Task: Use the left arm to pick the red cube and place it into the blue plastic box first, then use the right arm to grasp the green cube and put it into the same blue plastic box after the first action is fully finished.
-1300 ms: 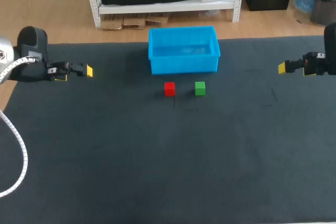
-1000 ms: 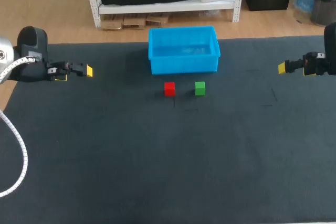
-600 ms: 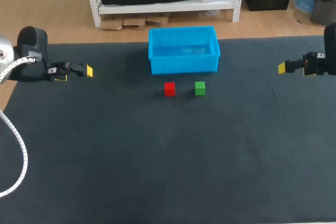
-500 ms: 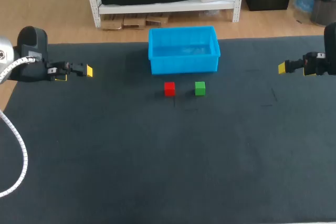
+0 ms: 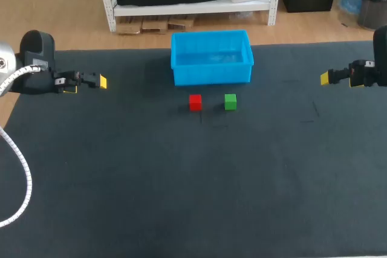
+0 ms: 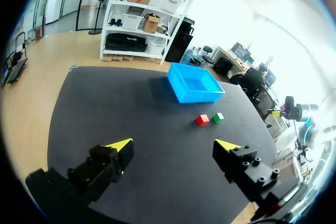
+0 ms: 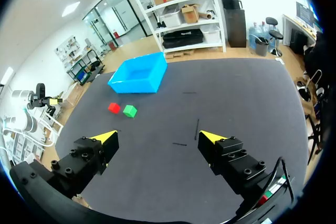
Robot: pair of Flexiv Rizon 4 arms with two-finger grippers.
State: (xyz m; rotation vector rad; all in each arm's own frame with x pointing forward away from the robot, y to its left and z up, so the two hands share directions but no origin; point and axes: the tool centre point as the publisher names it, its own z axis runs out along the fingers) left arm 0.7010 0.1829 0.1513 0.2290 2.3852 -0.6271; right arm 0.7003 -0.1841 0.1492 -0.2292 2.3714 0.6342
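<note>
Both left claw and right claw hang spread, empty. Small red cube lies at six o'clock of the blue plastic box; spread fingers could knock the small green cube at its three o'clock.

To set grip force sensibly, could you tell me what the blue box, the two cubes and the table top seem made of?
The blue box looks like moulded plastic: even colour, sheen inside. The red cube and green cube look matte, solid-coloured; wood or plastic, I cannot tell. The table seems covered in dark matte fabric.
</note>
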